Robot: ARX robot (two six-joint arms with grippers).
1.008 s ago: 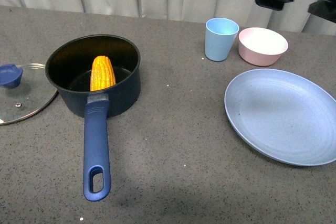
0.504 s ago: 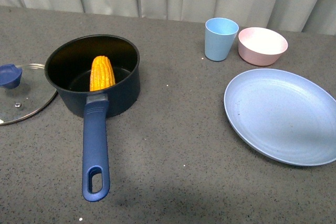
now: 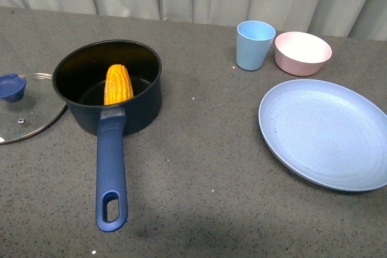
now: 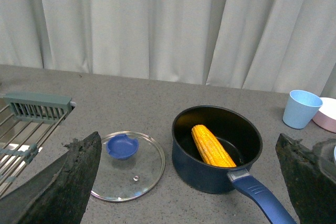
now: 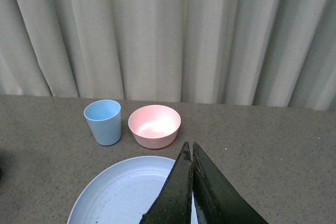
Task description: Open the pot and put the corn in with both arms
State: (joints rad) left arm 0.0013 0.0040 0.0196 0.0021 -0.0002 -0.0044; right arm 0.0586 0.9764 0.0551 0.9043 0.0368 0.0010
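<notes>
The navy pot (image 3: pixel 136 106) stands open on the grey table, its long blue handle (image 3: pixel 110 176) pointing toward the front edge. The yellow corn (image 3: pixel 118 84) lies inside it, leaning on the near wall. In the left wrist view the pot (image 4: pixel 195 164) and the corn (image 4: pixel 212 146) sit between the wide-apart fingers of my open left gripper (image 4: pixel 189 179), which is held back from them and holds nothing. My right gripper (image 5: pixel 191 153) is shut and empty, held up short of the blue plate (image 5: pixel 121 195). Neither arm appears in the front view.
The glass lid (image 3: pixel 24 113) with its blue knob (image 3: pixel 11 86) lies flat left of the pot. A light blue cup (image 3: pixel 254 44), a pink bowl (image 3: pixel 302 52) and the large blue plate (image 3: pixel 326 132) occupy the right side. A metal rack (image 4: pixel 23 124) shows in the left wrist view.
The black arm seen at the front view's upper right a second ago has left the frame. The pot, the corn and the lid have not moved.
</notes>
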